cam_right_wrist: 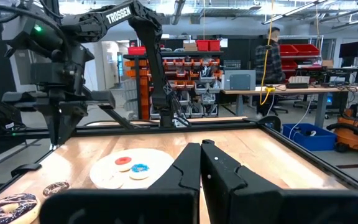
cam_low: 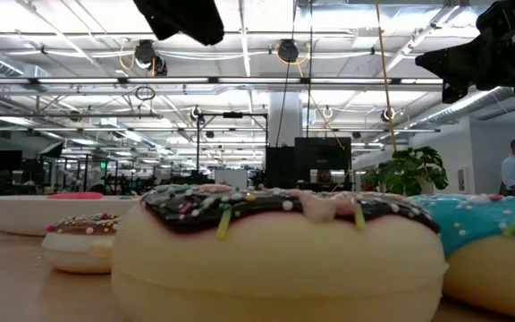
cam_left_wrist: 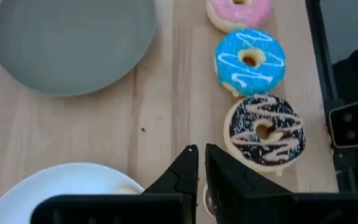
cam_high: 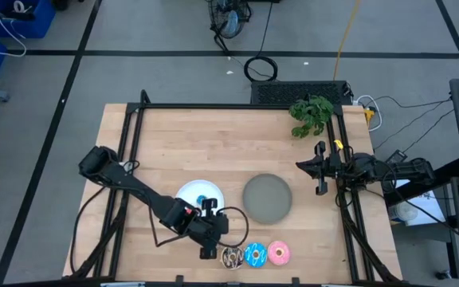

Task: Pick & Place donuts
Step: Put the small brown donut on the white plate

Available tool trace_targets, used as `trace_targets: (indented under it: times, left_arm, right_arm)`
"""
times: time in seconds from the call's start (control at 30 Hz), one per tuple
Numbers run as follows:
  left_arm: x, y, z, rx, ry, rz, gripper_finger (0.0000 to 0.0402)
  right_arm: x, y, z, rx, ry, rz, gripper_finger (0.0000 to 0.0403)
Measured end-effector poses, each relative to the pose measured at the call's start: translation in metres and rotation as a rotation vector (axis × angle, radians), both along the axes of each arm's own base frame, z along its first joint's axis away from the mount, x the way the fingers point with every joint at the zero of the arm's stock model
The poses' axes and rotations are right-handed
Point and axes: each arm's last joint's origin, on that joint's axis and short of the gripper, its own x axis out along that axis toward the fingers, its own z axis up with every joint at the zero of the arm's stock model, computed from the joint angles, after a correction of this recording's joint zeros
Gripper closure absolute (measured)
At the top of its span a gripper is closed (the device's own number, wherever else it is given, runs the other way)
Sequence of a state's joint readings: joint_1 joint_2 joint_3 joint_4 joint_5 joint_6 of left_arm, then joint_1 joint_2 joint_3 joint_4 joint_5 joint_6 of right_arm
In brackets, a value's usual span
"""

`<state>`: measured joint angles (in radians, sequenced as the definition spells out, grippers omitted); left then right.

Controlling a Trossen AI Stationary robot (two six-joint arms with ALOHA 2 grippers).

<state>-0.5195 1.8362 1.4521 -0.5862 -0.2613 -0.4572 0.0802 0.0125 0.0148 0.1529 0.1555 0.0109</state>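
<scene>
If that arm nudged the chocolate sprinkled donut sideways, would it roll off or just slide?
The dark brown donut lies flat on the wooden table, so it would probably slide, not roll. Its glossy, moulded look suggests a light toy that holds its shape. The blue donut sits close beside it and might get bumped.

3 donuts (cam_high: 255, 254) in row before plates (cam_high: 267, 198), table edge.

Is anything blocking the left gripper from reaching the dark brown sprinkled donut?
Nothing visible does. The left gripper is beside the dark brown sprinkled donut with bare wood between them; the white plate and blue donut lie off that path.
</scene>
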Motion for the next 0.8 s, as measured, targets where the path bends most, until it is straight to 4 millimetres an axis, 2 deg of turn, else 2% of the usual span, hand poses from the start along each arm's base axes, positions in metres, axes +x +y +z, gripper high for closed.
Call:
trace_targets:
  times: [0.27, 0.8]
  left_arm:
    - [0.0008, -0.0003, 0.0010, 0.014, -0.014, -0.025, 0.0364]
    - [0.0029, 0.0037, 0.0012, 0.009, -0.023, 0.032, 0.0364]
  right_arm:
    - [0.0000, 0.0000, 0.0001, 0.000, 0.000, 0.000, 0.0403]
    - [0.0000, 0.0000, 0.0000, 0.000, 0.000, 0.000, 0.0403]
